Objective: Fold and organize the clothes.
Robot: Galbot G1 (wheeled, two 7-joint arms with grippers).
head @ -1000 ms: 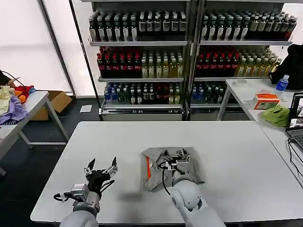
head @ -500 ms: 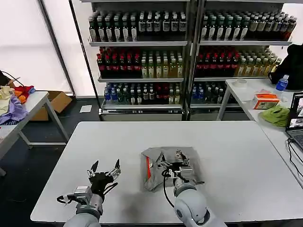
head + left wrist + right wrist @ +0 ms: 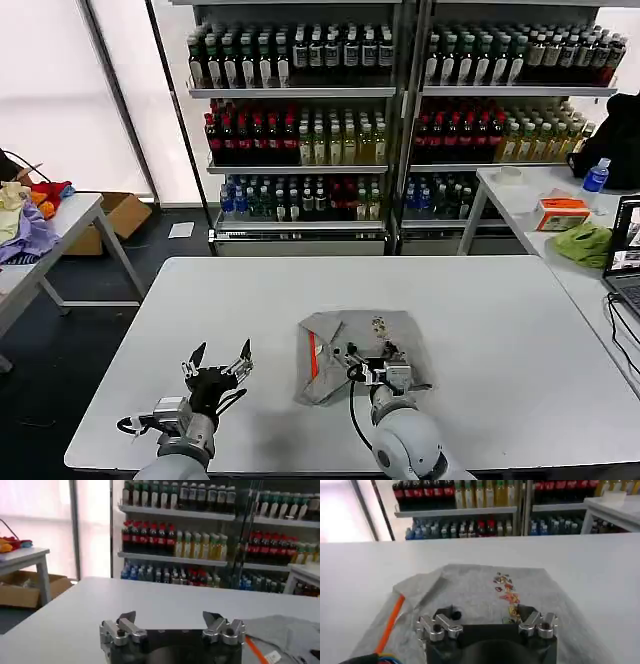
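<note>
Shirt [image 3: 362, 352] lies folded under the open right gripper [image 3: 369, 361]; left gripper [image 3: 217, 362] open beside it.

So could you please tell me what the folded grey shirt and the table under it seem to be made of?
The folded grey shirt looks like a soft, matte knit, probably cotton: it creases loosely, carries a small multicoloured print and shows an orange strip at one edge. The table looks like a smooth white laminate or painted board with a faint sheen; which of the two cannot be told.
</note>
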